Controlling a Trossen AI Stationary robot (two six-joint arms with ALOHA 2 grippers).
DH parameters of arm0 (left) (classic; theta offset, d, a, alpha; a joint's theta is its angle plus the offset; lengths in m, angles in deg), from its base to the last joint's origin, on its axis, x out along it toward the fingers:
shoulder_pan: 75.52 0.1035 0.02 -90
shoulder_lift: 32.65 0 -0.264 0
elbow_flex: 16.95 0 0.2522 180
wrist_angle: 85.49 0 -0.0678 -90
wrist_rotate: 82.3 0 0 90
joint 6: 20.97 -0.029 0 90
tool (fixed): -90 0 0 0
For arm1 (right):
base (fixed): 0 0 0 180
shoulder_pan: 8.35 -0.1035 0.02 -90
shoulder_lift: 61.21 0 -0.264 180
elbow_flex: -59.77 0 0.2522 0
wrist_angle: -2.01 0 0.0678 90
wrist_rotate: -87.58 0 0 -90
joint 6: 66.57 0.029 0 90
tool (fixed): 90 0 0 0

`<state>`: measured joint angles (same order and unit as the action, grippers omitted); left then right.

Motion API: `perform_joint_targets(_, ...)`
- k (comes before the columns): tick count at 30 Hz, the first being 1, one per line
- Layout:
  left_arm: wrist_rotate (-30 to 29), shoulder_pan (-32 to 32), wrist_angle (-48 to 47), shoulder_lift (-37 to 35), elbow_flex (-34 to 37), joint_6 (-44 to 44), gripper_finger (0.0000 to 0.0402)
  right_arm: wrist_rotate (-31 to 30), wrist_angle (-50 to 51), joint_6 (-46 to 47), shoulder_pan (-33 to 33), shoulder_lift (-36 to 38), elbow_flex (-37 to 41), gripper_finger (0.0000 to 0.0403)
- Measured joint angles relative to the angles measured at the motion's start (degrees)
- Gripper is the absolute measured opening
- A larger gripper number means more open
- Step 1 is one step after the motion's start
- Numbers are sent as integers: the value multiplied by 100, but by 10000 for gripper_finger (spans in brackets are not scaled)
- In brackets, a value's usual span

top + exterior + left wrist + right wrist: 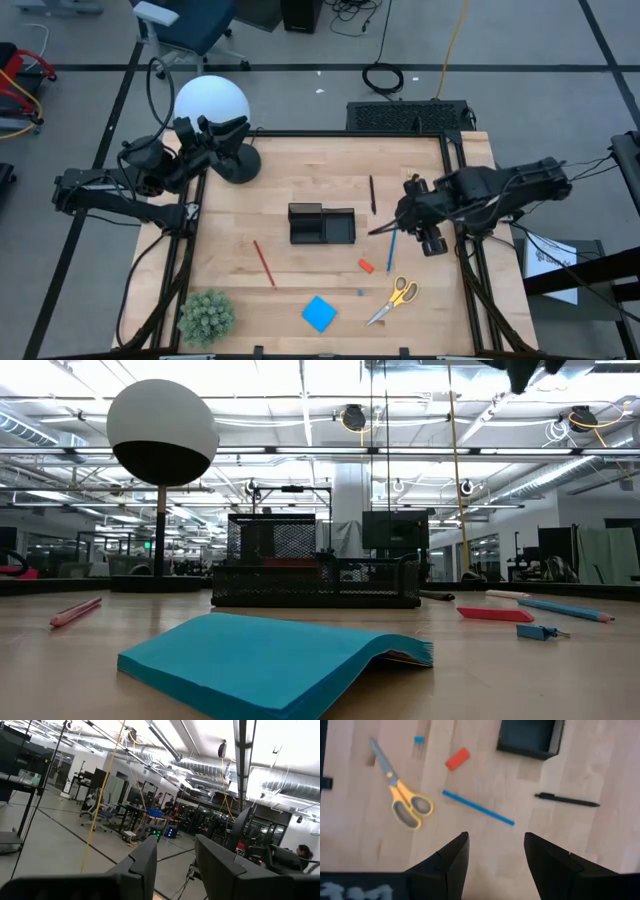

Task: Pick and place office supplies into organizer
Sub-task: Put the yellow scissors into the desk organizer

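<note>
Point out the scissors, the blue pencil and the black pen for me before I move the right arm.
scissors (406, 803): right wrist view, on the yellow handles.
blue pencil (478, 808): right wrist view, mid-shaft.
black pen (567, 800): right wrist view, mid-barrel.
</note>
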<state>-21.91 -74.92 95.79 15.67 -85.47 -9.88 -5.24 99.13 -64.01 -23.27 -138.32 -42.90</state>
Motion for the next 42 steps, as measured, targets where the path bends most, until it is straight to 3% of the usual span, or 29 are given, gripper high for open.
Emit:
perform_joint_targets(11, 0, 0, -2, 0, 0, 2, 129, -41, -167, -172, -1184, -923, -61, 181)
perform_joint_targets(16, 0, 0, -1, 0, 0, 2, 129, -471, -319, -119, -1763, -1201, -61, 181)
perform_joint_targets(29, -2, 0, -1, 0, 0, 2, 129, -611, -1043, 197, -2347, -1253, 163, 180)
perform_joint_targets(37, 0, 0, -2, 2, 0, 2, 129, -211, -1699, 283, -2383, -1261, 1307, 180)
perform_joint_targets(42, 0, 0, -2, 2, 2, 2, 129, 521, -2084, 572, -2384, -1260, 1724, 180)
